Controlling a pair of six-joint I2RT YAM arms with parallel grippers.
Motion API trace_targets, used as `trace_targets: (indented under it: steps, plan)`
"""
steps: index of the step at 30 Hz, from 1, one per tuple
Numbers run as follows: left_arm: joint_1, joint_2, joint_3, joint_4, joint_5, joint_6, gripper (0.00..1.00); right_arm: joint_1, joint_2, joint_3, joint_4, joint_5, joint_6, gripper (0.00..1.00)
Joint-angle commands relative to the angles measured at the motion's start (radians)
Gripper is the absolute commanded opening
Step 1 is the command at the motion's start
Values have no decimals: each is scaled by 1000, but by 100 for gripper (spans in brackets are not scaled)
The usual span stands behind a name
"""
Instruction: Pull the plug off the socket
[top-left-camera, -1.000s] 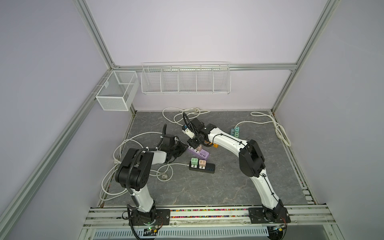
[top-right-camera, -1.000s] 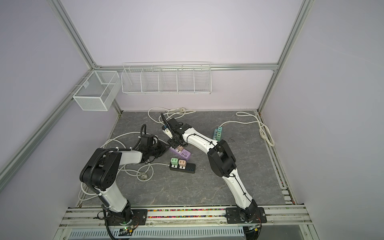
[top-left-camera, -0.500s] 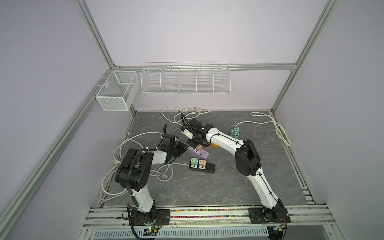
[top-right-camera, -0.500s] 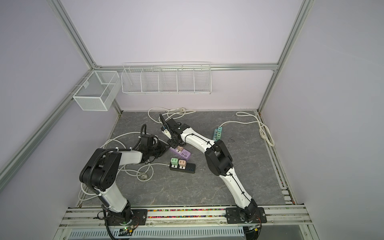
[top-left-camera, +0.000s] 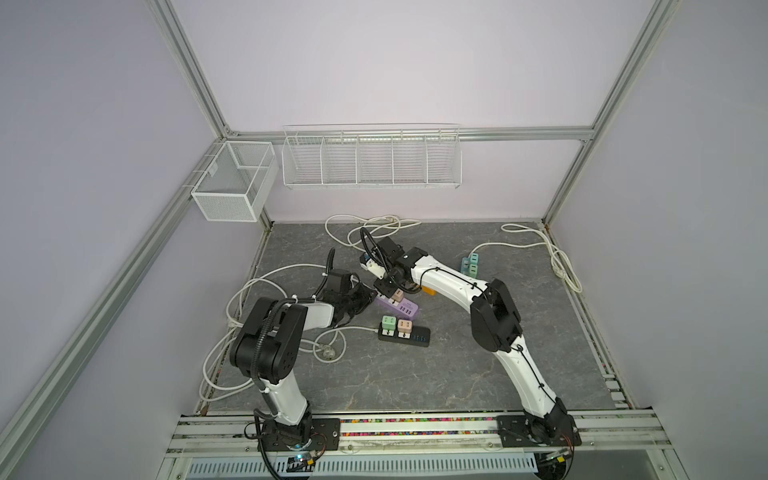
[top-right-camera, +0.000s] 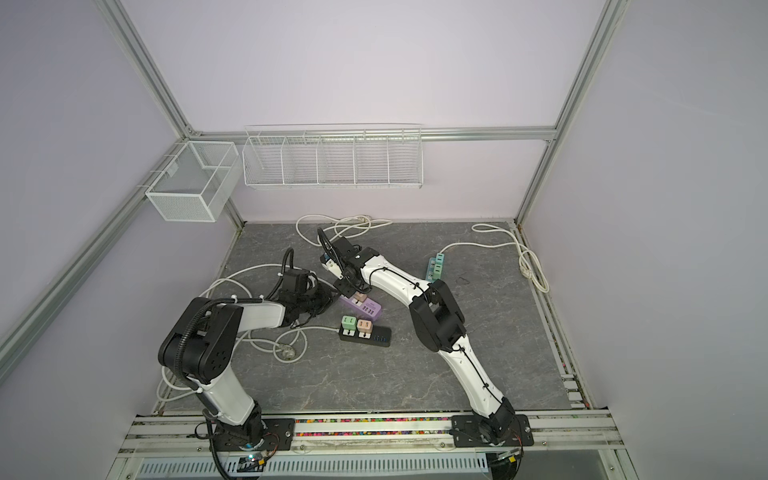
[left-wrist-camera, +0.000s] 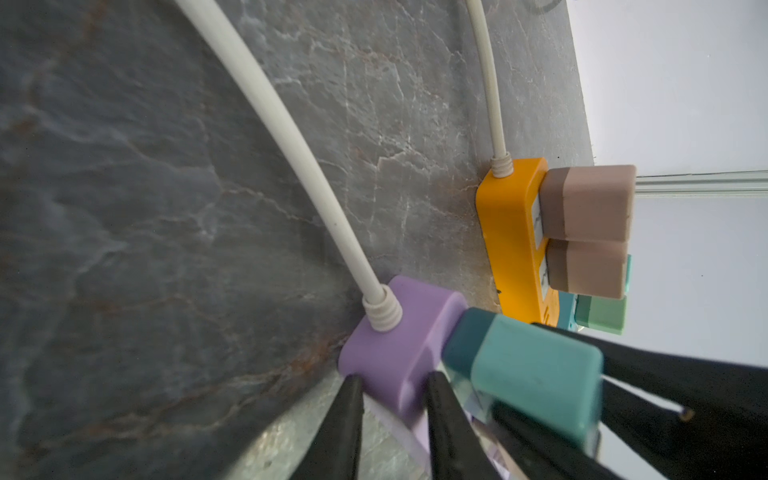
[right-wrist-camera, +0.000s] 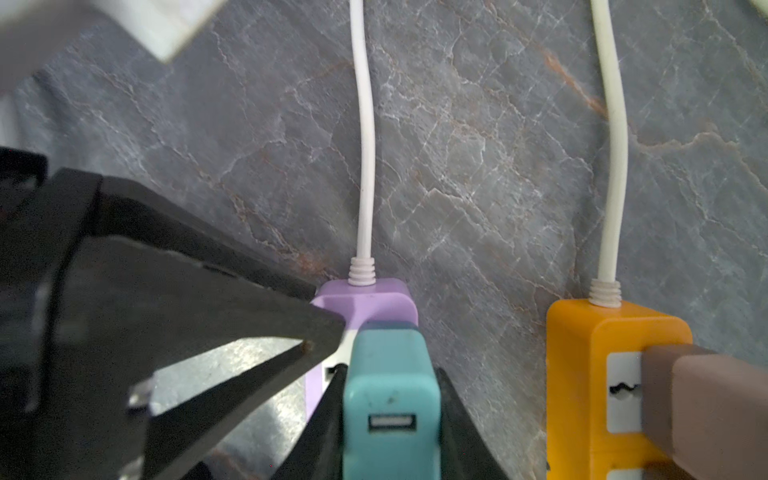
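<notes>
The purple socket strip (left-wrist-camera: 395, 349) lies on the grey slab, in both top views (top-left-camera: 402, 308) (top-right-camera: 368, 309) near the middle. A teal plug (right-wrist-camera: 390, 374) with a USB port sits in the strip's cable end. My right gripper (right-wrist-camera: 389, 370) is shut on it, one finger on each side. My left gripper (left-wrist-camera: 394, 380) is shut on the strip's end just below the white cable, its fingers (left-wrist-camera: 353, 390) pinching the purple body. In both top views the two grippers (top-left-camera: 384, 286) (top-left-camera: 368, 297) meet over the strip and hide the teal plug.
An orange strip (left-wrist-camera: 515, 232) with two brown plugs lies beside the purple one. A black strip (top-left-camera: 405, 332) carries a green and a pink plug. A teal strip (top-left-camera: 471, 266) lies at back right. White cables (top-left-camera: 257, 291) loop across the left and back.
My right gripper has shut onto the teal plug. The left gripper has kept its hold on the purple strip.
</notes>
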Motion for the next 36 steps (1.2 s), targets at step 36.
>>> trace_targets:
  steps: [36]
  plan:
    - [-59, -15, -29, -275, -162, 26, 23, -12, -68, -46, 21, -45, -110, 16]
